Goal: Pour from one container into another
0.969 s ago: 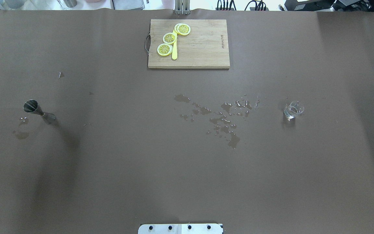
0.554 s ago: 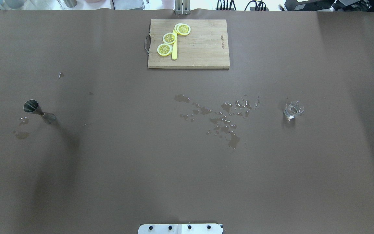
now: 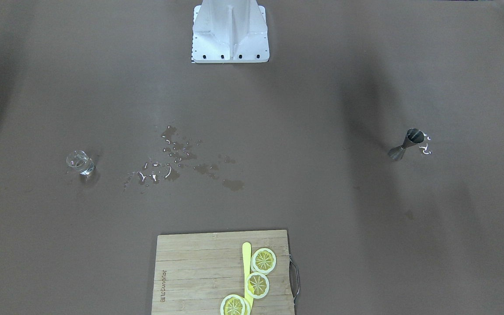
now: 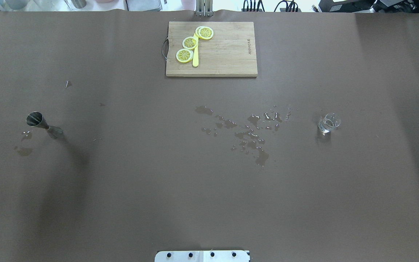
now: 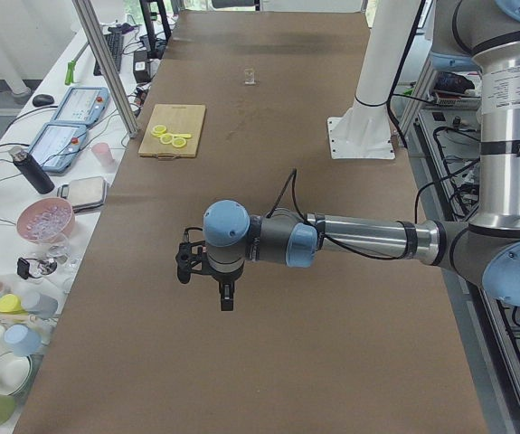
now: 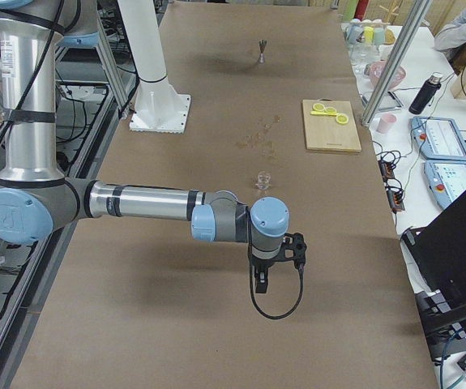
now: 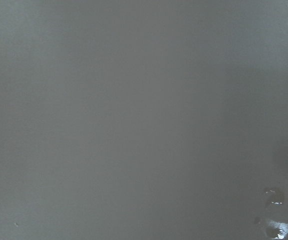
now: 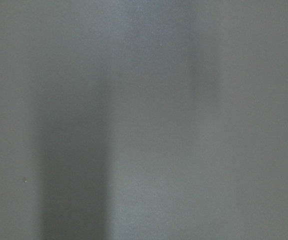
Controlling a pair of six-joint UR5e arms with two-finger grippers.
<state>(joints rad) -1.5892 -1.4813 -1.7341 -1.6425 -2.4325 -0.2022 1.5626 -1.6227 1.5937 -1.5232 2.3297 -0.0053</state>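
Observation:
A steel jigger stands upright on the brown table at my left, also visible as the jigger in the front-facing view. A small clear glass stands at my right, with a little liquid in it. Neither arm appears in the overhead or front-facing views. The exterior left view shows my left gripper hanging above bare table, and in the exterior right view my right gripper hangs above the table, nearer the camera than the glass. I cannot tell whether either is open or shut.
Spilled water spreads over the table's middle, and small puddles lie by the jigger. A wooden cutting board at the far edge carries lemon slices and a yellow knife. The robot's base plate sits at the near edge.

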